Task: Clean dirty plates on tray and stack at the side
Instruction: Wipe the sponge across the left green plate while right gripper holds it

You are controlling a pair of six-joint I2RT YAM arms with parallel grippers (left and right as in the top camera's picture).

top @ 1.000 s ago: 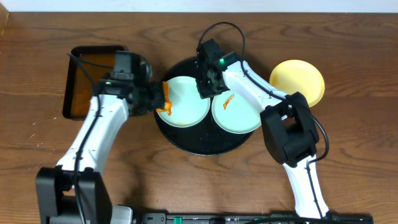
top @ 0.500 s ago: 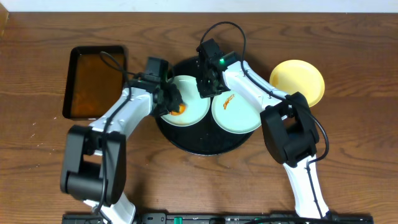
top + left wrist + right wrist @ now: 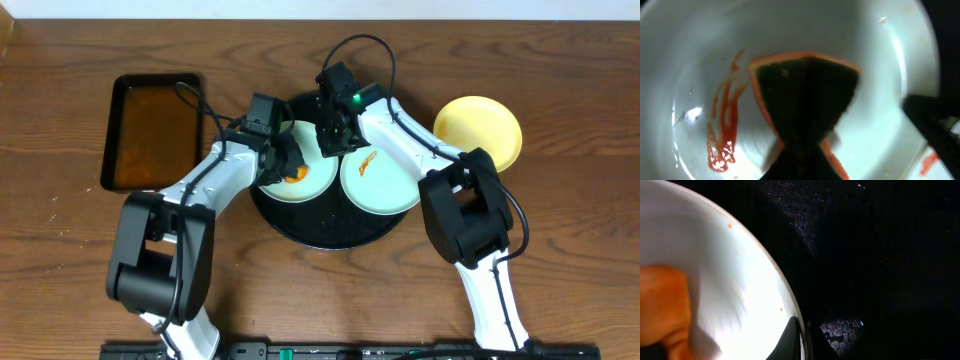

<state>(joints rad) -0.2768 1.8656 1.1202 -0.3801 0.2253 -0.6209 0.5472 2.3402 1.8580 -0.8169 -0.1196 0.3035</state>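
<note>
**Surface and room.** Dark brown wooden table (image 3: 60,250), with the grain running across. A pale strip of wall (image 3: 200,8) showed along its far edge.

**Change.** One second earlier the left gripper (image 3: 283,166) held the orange sponge (image 3: 293,175) at the left rim of the large round glossy black tray (image 3: 330,238). It had since moved inward over the left pale mint-blue round plate (image 3: 318,178). The right gripper (image 3: 335,142) had kept its place at that plate's far-right rim.

**Grip.** The left fingers were clamped on the sponge. In the left wrist view it lay pressed on the plate beside an orange-red smear (image 3: 722,135). The right fingers were pinched on the same plate's rim.

**Count.**
- Plates, three:
  - Two mint-blue plates sat side by side on the round tray. The right pale mint-blue round plate (image 3: 390,190) bore a second orange-red smear (image 3: 367,160).
  - One pale yellow round plate (image 3: 478,130) sat on the table to the right of the tray, apart from it.
- Trays, two: the round one, and a rectangular black tray (image 3: 155,130) of brownish liquid at the left.
- Sponges, one.
- Arms, two.
</note>
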